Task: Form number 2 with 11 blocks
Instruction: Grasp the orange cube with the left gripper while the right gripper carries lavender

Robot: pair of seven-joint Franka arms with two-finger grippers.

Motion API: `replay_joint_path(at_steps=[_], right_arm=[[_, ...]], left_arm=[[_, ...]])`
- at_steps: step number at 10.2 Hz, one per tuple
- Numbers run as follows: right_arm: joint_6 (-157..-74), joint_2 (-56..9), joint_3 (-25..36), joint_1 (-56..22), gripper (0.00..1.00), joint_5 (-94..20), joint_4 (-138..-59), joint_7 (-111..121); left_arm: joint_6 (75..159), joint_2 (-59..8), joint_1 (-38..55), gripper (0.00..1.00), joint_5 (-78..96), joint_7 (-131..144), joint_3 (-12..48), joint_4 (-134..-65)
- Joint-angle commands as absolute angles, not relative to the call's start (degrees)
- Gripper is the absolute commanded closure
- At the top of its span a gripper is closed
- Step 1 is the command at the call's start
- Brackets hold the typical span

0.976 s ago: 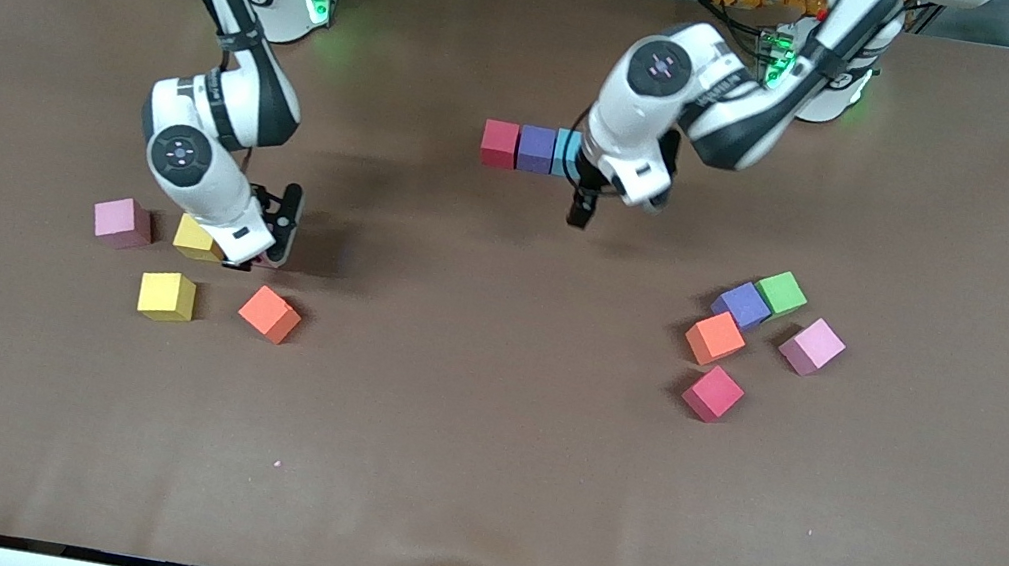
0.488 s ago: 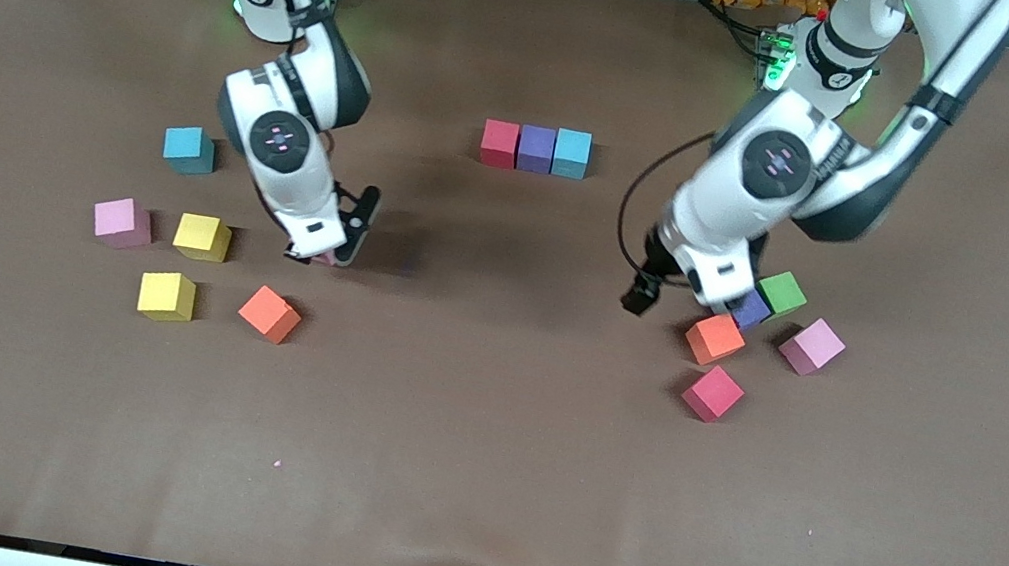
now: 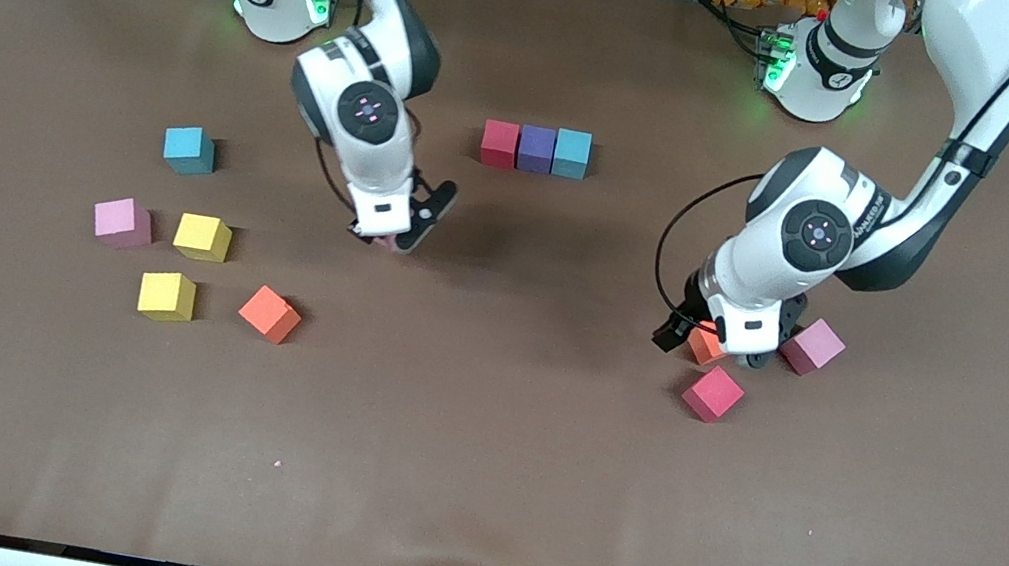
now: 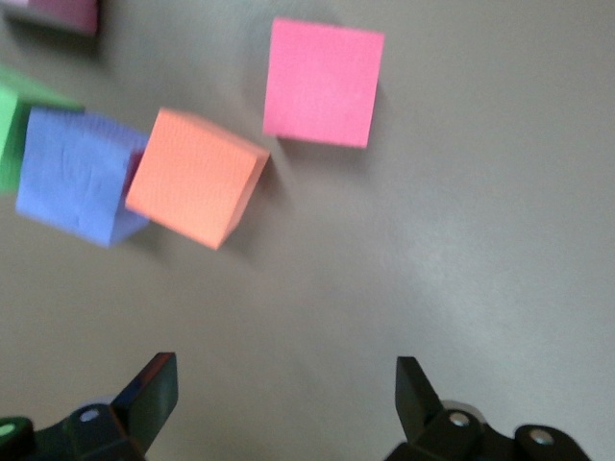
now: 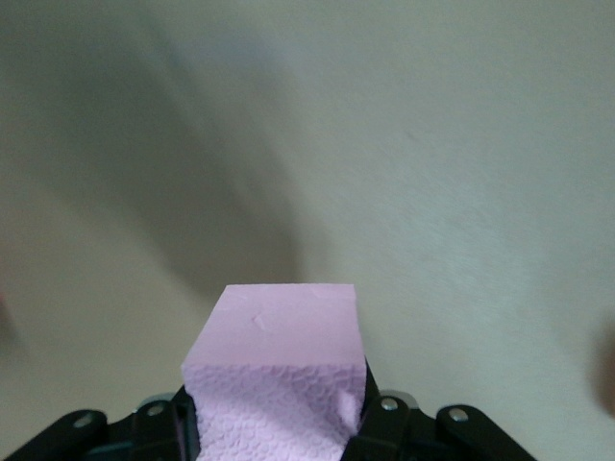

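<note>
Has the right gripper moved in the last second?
Yes. The right gripper, shut on a pink block, has left the yellow blocks and moved toward the three-block row.

A green cube (image 4: 12, 134) touches a purple one, seemingly.

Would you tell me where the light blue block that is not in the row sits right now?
In the front view, the loose light blue block sits alone toward the right arm's end of the table, farther from the camera than the pink block and yellow block.
</note>
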State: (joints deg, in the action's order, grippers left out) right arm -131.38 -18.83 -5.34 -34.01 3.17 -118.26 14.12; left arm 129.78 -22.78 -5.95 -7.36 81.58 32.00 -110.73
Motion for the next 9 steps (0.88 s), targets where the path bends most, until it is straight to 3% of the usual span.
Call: replay_joint_path(at_steps=[1,5,9], right_arm=[[-130.25,-22.48,-5.18,-38.83,0.89,0.27,-112.87,1.46],[-125.35,-30.13,-5.19,-45.17,0.89,-0.97,-101.46,-20.69],[-124.37,-34.80,-5.10,-47.63,0.91,-9.66,-94.49,-33.89]], left_arm=[[128.50,-24.52,-8.25,0.00,-9.31,74.21,32.44,-109.69],[128.50,-26.10,-11.69,0.00,-12.13,65.39,31.82,-109.69],[128.76,-31.02,-12.13,0.00,-20.12,64.69,31.82,-110.30]])
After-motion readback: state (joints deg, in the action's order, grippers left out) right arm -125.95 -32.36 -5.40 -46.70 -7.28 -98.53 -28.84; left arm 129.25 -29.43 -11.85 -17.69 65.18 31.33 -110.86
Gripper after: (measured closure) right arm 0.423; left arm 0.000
